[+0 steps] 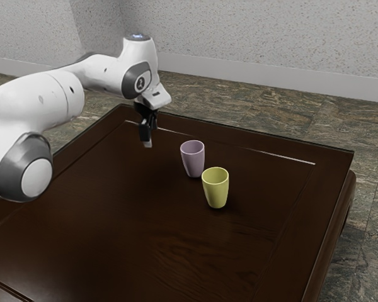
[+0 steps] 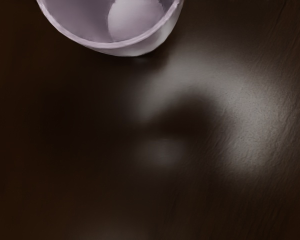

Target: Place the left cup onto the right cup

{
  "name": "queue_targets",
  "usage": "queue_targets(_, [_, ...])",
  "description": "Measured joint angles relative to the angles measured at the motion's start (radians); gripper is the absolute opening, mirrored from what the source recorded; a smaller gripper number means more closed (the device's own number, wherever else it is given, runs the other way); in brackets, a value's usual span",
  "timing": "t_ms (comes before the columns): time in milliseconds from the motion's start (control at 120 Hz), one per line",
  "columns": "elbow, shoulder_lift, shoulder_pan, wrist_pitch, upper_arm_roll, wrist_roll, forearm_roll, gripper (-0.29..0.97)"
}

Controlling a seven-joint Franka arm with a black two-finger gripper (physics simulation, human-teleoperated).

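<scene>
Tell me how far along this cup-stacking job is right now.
Done: nothing yet; the pale purple tapered cup and the yellow-green tapered cup both stand upright on the dark wooden table, unstacked. In hand: the gripper hangs above the table beside the purple cup, carrying nothing. Left: grasp the purple cup, lift it, set it onto the yellow-green cup.

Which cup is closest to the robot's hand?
The purple cup. It stands nearer the hand, while the yellow-green cup sits farther off, on the purple one's other side.

We see a lilac cup, a yellow-green cup, a dark brown wood-grained table, our white-and-grey arm, black gripper and marbled grey-brown floor.
</scene>
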Motion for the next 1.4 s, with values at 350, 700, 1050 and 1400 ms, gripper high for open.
queue_targets(350, [-0.035,-0.085,-0.077,-0.003,0.010,0.024,0.015,0.68])
queue_targets(700, [0.019,-0.037,-0.116,0.011,0.006,0.039,0.037,0.68])
queue_targets(1050, [0.159,0.105,-0.097,0.070,0.003,0.107,-0.006,0.68])
queue_targets(1400, [0.205,0.179,-0.101,0.148,0.002,0.198,-0.061,0.68])
